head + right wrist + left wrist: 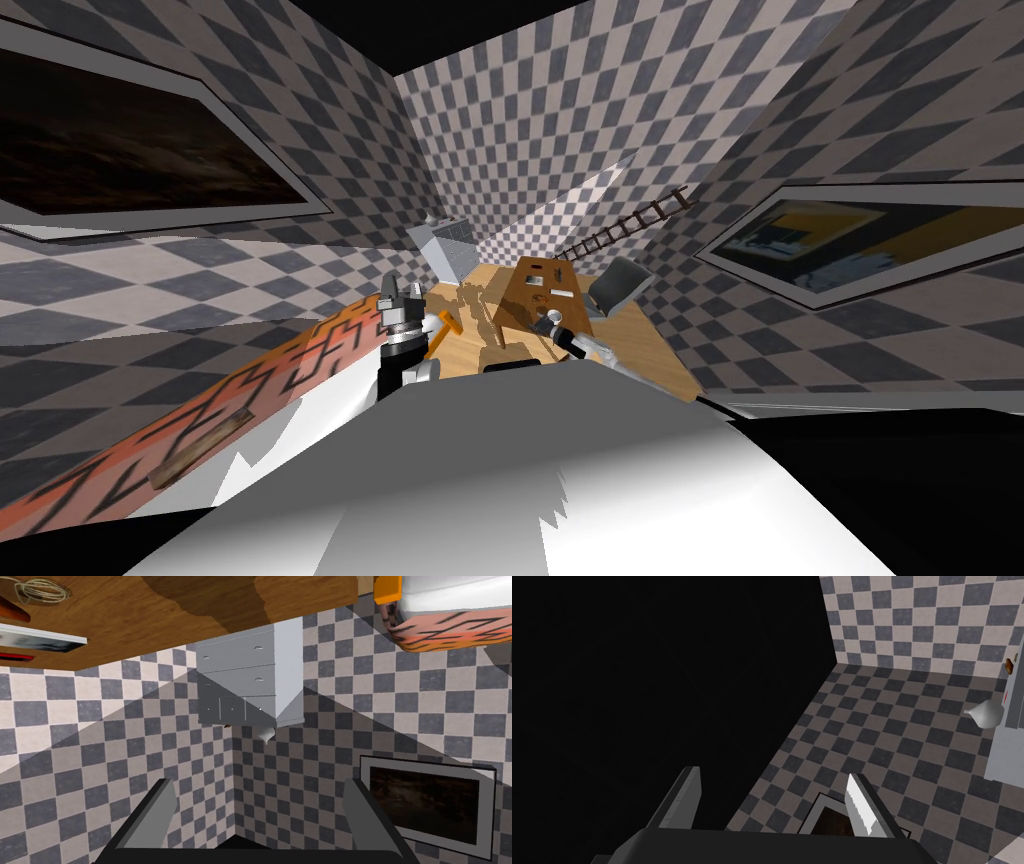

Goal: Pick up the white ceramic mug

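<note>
No white mug can be told apart in these views. A brown desk (520, 305) stands ahead on the wooden floor, with several small pale and dark things on it, too small to name. My right gripper (546, 322) hangs at the desk's near edge; its fingers stand open with nothing between them (260, 811). My left gripper (400, 295) is raised at the left, beside the bed, and is open and empty too (772, 801). A small white bulbous thing (265, 733) sits on top of the pale dresser (250, 676) and also shows in the left wrist view (984, 713).
A bed with an orange and black patterned cover (250, 390) runs along my left. A grey chair (615, 285) stands right of the desk. The dresser (445, 245) fills the far corner. A coil of cord (42, 588) lies on a wooden surface. Checkered walls close in.
</note>
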Motion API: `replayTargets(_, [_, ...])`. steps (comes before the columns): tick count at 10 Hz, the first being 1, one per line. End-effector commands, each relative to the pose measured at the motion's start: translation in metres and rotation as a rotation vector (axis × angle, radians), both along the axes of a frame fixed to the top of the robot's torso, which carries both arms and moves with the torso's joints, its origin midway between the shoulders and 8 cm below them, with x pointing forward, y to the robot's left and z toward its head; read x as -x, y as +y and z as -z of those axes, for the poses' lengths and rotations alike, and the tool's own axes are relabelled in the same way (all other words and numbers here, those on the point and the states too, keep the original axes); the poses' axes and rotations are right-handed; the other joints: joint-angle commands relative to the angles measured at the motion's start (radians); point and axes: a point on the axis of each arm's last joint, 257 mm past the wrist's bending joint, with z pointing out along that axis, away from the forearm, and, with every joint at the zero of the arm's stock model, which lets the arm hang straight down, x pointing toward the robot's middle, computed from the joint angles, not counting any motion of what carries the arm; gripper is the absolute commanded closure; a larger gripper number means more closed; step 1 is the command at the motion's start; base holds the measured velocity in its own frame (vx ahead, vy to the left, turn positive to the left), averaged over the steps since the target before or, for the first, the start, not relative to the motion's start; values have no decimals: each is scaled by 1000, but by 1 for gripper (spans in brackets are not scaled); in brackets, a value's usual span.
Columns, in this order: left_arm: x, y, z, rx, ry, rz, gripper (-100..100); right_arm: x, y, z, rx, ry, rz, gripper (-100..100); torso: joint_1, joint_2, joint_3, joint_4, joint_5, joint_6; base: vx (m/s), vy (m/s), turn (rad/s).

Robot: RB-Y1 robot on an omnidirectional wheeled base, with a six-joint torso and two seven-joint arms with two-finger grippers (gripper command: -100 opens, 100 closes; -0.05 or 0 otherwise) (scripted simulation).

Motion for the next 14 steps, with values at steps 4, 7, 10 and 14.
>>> replayTargets(4, [0, 0, 0, 0, 0, 0, 0, 9, -55, 58, 339, 7, -62, -100, -1, 0, 0, 0, 0, 0, 8, 23, 21])
replayTargets(7, [0, 0, 0, 0, 0, 0, 0, 12, -86, 82, 514, 1, -102, -100, 0, 0, 0, 0, 0, 0, 11, 21, 7])
replayTargets(10, [0, 0, 0, 0, 0, 0, 0, 14, -117, 99, 672, -7, -140, -100, -1, 0, 0, 0, 0, 0, 14, 17, 0])
replayTargets(14, [0, 0, 0, 0, 0, 0, 0, 16, -160, 117, 881, -21, -196, -100, 0, 0, 0, 0, 0, 0, 15, 20, -2])
